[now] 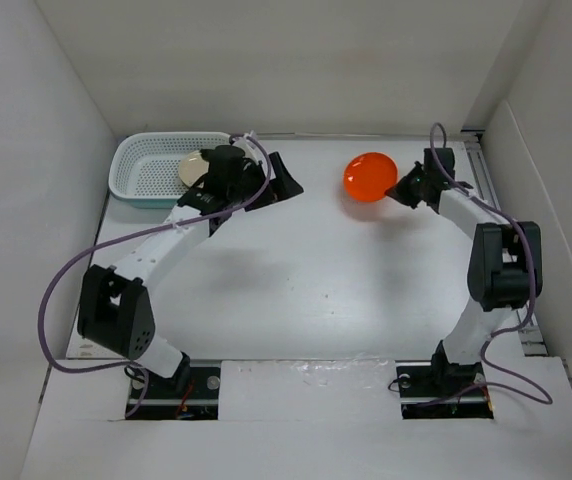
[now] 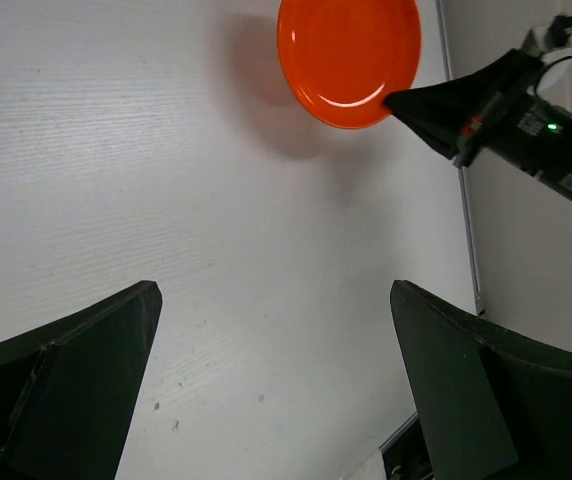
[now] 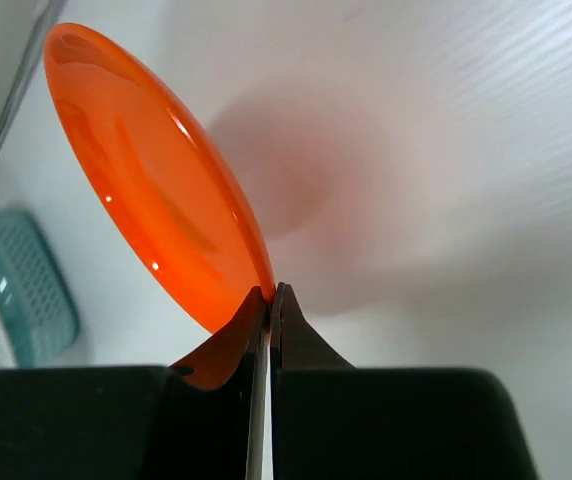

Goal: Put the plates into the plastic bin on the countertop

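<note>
An orange plate [image 1: 369, 176] hangs above the white countertop [image 1: 306, 290] at the back right. My right gripper [image 1: 396, 190] is shut on its rim, as the right wrist view [image 3: 270, 292] shows, with the plate [image 3: 151, 170] tilted on edge. The plate also shows in the left wrist view [image 2: 349, 58]. The teal plastic bin [image 1: 146, 170] stands at the back left with a beige plate [image 1: 193, 167] inside, partly hidden by my left arm. My left gripper [image 1: 281, 180] is open and empty just right of the bin [image 2: 276, 340]. The other plates are out of view.
White walls close in the countertop on the left, back and right. A metal strip [image 1: 481, 165] runs along the right wall. The bin's corner shows in the right wrist view [image 3: 21, 290].
</note>
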You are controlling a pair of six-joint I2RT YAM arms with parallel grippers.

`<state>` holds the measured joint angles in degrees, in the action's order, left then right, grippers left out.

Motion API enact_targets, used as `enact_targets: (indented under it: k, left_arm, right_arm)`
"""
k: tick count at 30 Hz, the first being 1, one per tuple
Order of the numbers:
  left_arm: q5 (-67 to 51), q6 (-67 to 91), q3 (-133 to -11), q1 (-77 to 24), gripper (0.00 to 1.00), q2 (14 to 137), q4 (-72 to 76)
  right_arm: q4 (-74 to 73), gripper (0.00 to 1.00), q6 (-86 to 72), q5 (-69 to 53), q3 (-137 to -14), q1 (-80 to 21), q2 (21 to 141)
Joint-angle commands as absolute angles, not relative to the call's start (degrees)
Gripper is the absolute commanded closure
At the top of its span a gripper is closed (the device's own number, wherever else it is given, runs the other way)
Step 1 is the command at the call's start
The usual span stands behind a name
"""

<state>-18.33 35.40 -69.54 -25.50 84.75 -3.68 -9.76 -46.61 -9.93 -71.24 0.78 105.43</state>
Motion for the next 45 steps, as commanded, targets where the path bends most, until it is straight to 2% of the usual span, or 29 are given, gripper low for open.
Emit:
enact_targets:
  k: [1, 6, 15, 20, 21, 22, 24, 25, 26, 29, 31, 32, 33, 34, 36, 37, 42, 45]
  left_arm:
    - [-20.2, 33.0, -73.3, -25.4, 0.00, 88.0, -1.2]
    - [-18.6, 31.1, -75.0, -25.4, 0.00, 90.9, -3.3]
    - [-10.6, 29.7, -73.8, -25.4, 0.00, 91.4, -2.8]
    - [-10.6, 29.7, -73.0, -25.4, 0.09, 92.1, -2.7]
    - [-10.1, 29.7, -73.0, -25.4, 0.15, 92.1, -2.7]
    - [-10.1, 29.7, -72.5, -25.4, 0.30, 92.1, -2.2]
    - [-9.4, 29.7, -72.5, -25.4, 0.38, 92.1, -2.2]
    - [-9.4, 29.7, -73.1, -25.4, 0.46, 92.1, -2.7]
    - [-10.1, 29.7, -73.1, -25.4, 0.66, 92.1, -2.7]
    - [-11.2, 30.2, -73.1, -24.8, 0.97, 91.6, -2.7]
    - [-11.9, 30.2, -73.7, -24.1, 1.00, 91.6, -2.7]
    - [-11.9, 30.2, -74.3, -24.1, 1.00, 91.6, -3.3]
    - [-12.4, 30.2, -74.3, -22.9, 1.00, 91.6, -3.3]
    - [-12.4, 31.0, -74.8, -22.9, 1.00, 91.1, -3.3]
    - [-9.7, 31.7, -76.1, -22.2, 1.00, 90.2, -4.8]
    - [-8.0, 31.7, -77.0, -22.2, 1.00, 89.5, -5.7]
    - [-0.7, 35.8, -82.1, -17.7, 1.00, 88.2, -8.5]
    - [0.6, 38.7, -82.7, -11.4, 1.00, 88.9, -7.7]
  right_arm:
    - [-11.7, 1.00, -43.4, -9.3, -71.3, -4.1, 98.9]
    - [-12.9, 1.00, -42.9, -13.4, -72.1, -11.1, 97.1]
    - [-9.6, 1.00, -44.0, -26.1, -70.5, -17.1, 94.4]
    - [-9.0, 1.00, -44.0, -29.5, -71.0, -20.1, 93.3]
    - [-8.4, 1.00, -44.0, -30.1, -71.0, -20.1, 93.3]
    - [-8.3, 1.00, -44.0, -30.9, -71.0, -20.1, 93.3]
    - [-5.2, 1.00, -44.7, -34.5, -70.0, -20.6, 93.3]
    - [-5.2, 1.00, -45.3, -34.5, -69.4, -20.7, 93.3]
    - [-5.2, 1.00, -45.3, -35.1, -69.3, -20.7, 93.3]
    - [-4.0, 1.00, -45.3, -36.1, -69.3, -20.7, 93.3]
    - [-2.3, 1.00, -45.3, -38.8, -69.3, -20.7, 93.3]
    - [-1.8, 0.97, -45.3, -39.5, -69.3, -20.7, 93.3]
    - [-1.8, 0.85, -45.3, -40.1, -69.3, -20.7, 93.9]
    - [-1.8, 0.42, -45.3, -40.1, -69.3, -20.7, 93.9]
    - [-1.8, 0.08, -44.6, -38.1, -68.8, -20.0, 93.2]
    - [-1.8, 0.00, -44.6, -35.4, -67.9, -19.5, 92.4]
    - [-1.8, 0.00, -42.4, -32.7, -62.5, -17.6, 92.4]
    - [-1.8, 0.00, -41.7, -33.2, -59.1, -17.6, 92.9]
